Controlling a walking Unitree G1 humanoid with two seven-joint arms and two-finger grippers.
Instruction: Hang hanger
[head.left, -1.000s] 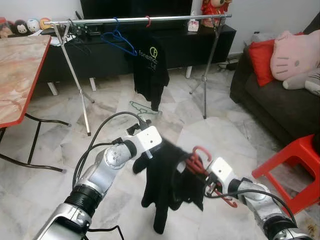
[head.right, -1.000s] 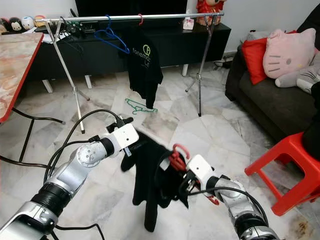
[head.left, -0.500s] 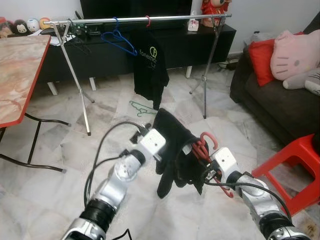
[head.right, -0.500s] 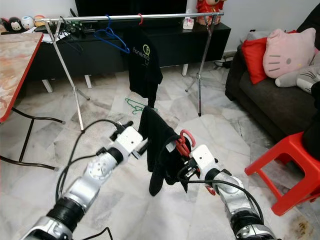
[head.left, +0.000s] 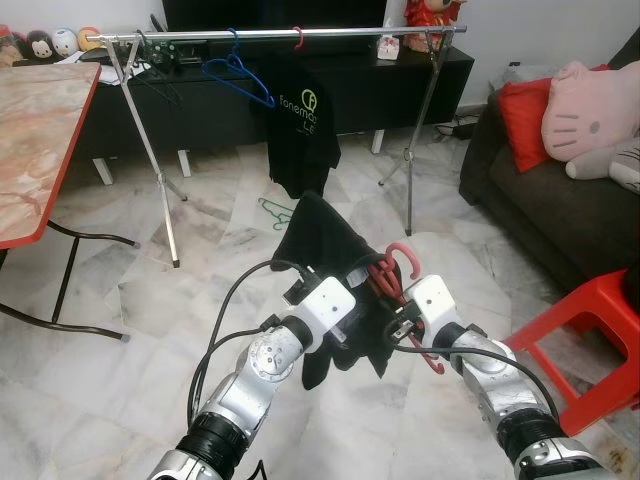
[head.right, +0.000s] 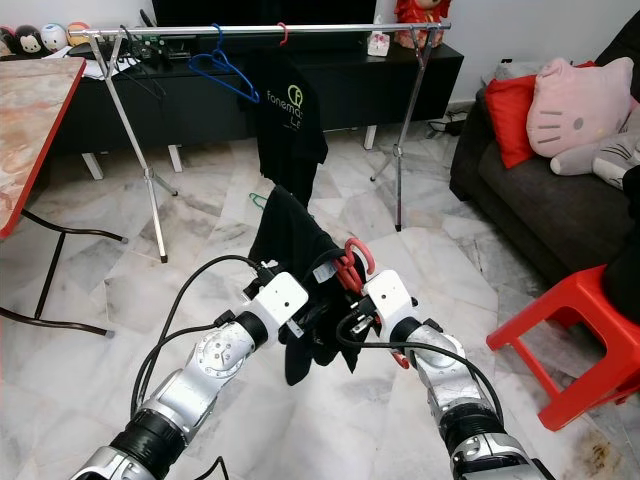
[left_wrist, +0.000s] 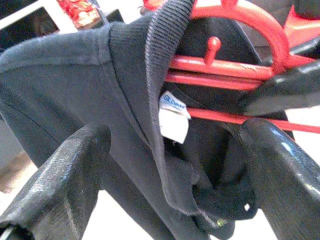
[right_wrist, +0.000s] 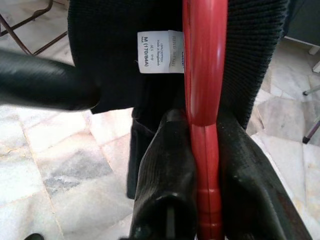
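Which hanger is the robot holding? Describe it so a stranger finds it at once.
Look before the clothes rail, low over the marble floor. There the right pincer clamps a red hanger carrying a black garment. The blue hanger hangs bare on the rail.

I can't see all of the red hanger (head.left: 392, 272); the black garment (head.left: 322, 240) draped over it covers part of it. The garment's label (right_wrist: 161, 51) carries print too small for me to read fully. The right arm (right_wrist: 204, 165) is cut off at the picture's lower edge.

bright even daylight, sharp, blurred wrist foregrounds
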